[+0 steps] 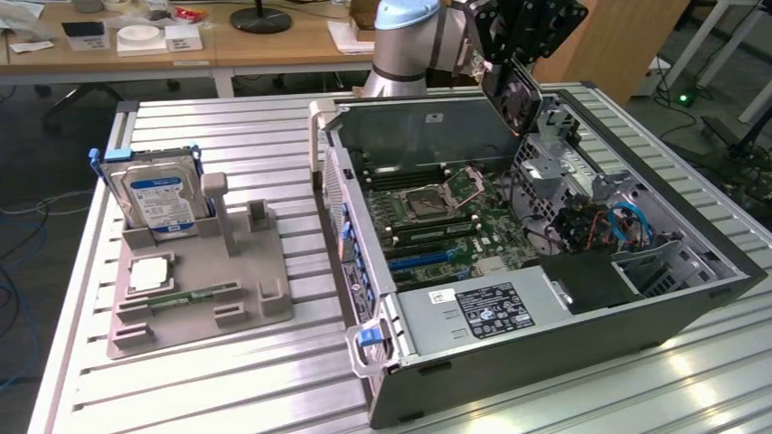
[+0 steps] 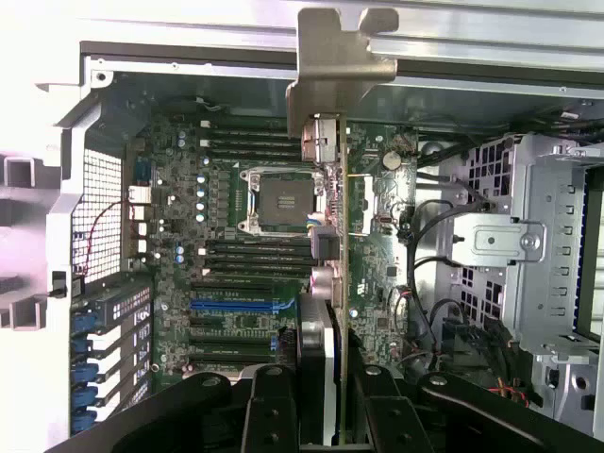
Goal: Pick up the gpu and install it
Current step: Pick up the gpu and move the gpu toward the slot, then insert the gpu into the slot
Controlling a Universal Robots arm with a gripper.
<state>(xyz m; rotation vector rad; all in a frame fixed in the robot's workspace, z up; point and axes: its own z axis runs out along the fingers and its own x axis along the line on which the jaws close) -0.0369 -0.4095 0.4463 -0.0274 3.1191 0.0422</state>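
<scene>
The gpu (image 1: pixel 511 95) is picked up. It hangs on edge in the air over the open PC case (image 1: pixel 543 362), above the board (image 2: pixel 170 189). The gripper (image 2: pixel 326 420) is partly closed, pinching it on both sides. Not in a slot yet — install is left. Which slot it's over is hard to tell, & the gripper's top is cut off.

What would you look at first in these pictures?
The big open computer case in the middle, its green board showing. Over its far side the gripper holds the gpu. A blue-labelled hard drive stands in a grey holder at the exterior view's left.
</scene>
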